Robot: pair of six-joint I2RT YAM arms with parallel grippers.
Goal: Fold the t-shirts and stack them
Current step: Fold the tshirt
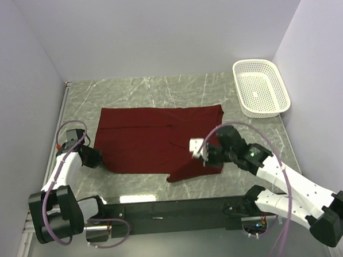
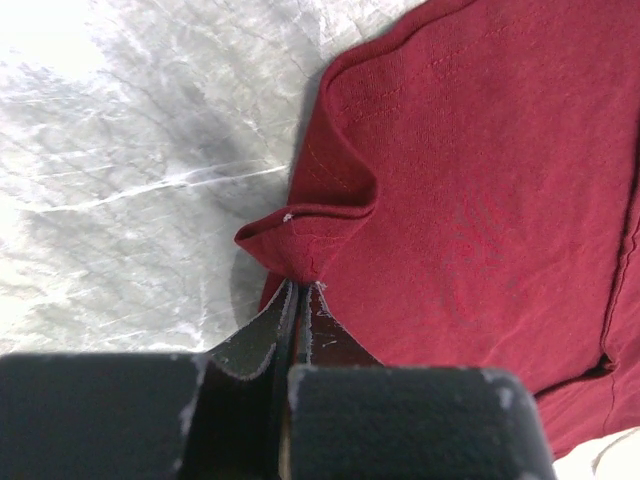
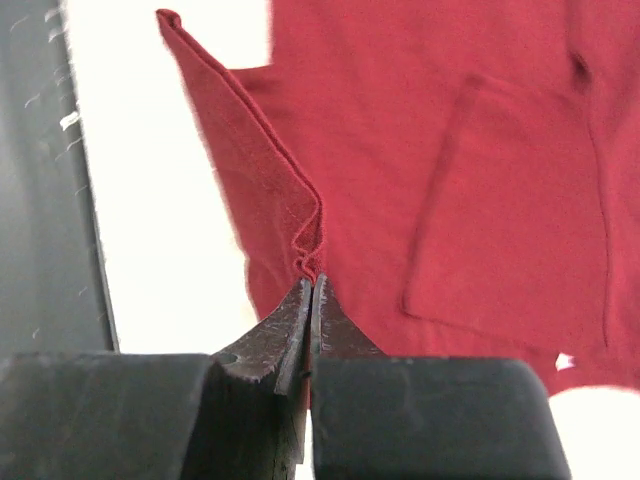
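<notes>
The maroon t-shirt [image 1: 155, 138] lay spread flat across the middle of the grey-veined table [image 1: 135, 90], with both my arms reaching to its near edge: my left gripper [image 1: 95, 158] at the near-left corner, my right gripper [image 1: 202, 151] at the near-right part, where a flap of cloth hung toward me. The shirt's far edge ran straight across, and bare tabletop lay beyond it up to the back wall [image 1: 166, 31]. A narrower strip of table showed between the near hem and the black base rail [image 1: 170, 208]. The left wall [image 1: 19, 84] stood close beside my left arm. The white mesh basket [image 1: 261, 89] sat in the far right corner, apart from the cloth, with open table between them. My left jaws were pressed together on the corner of the hem - the wrist view showed the fabric bunched into a small peak at the fingertips, with bare table to one side. My right jaws were likewise clamped tight on the shirt, pinching a raised ridge of the edge that ran up and away from the tips, the rest of the cloth lying smooth behind it.
</notes>
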